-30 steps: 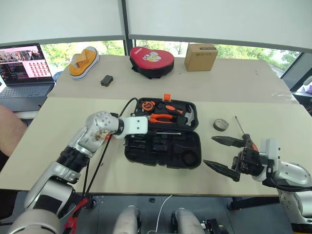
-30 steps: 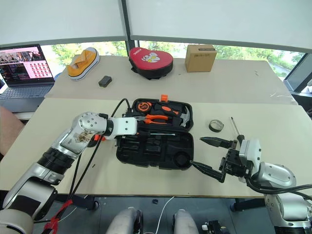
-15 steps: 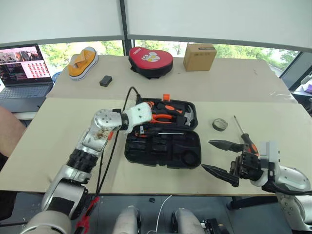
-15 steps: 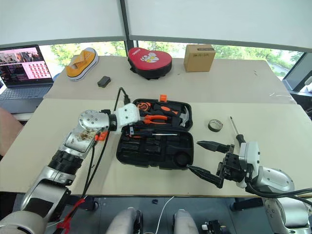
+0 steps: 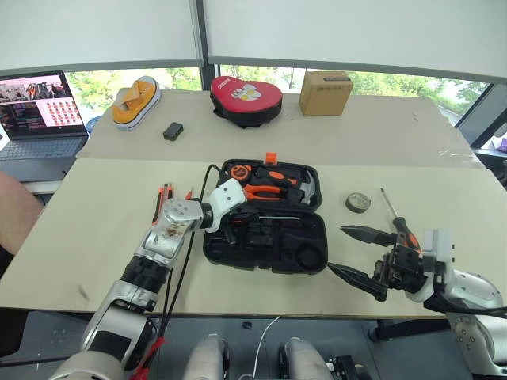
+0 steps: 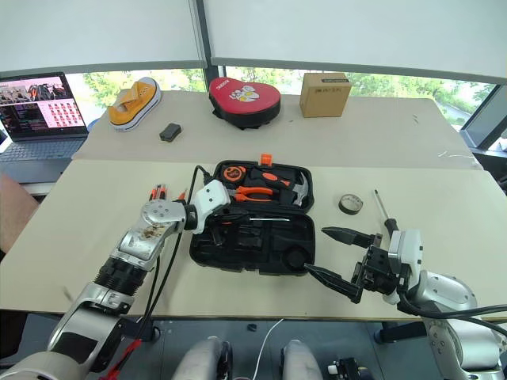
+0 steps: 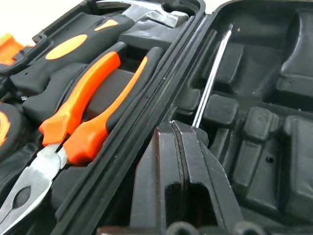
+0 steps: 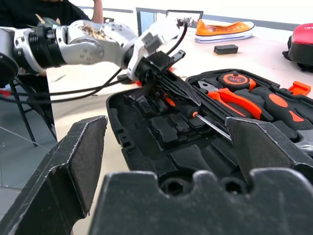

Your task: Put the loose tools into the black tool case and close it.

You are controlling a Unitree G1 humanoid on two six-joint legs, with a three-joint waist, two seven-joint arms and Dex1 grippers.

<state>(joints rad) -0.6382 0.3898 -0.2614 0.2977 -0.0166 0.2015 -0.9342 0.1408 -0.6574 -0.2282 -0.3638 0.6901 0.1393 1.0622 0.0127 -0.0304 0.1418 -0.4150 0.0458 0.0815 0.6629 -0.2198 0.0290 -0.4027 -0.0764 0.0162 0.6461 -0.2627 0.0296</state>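
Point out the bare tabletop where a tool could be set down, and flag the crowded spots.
Free: the table left of the loose red tools, and the far stretch between the cardboard box and the tape roll. Crowded: around the screwdriver by the open right gripper, and where the shut left gripper sits in the case.

Two beige tables (image 5: 380, 127) stand end to end beneath shaded windows (image 5: 348, 36), greenery outside.
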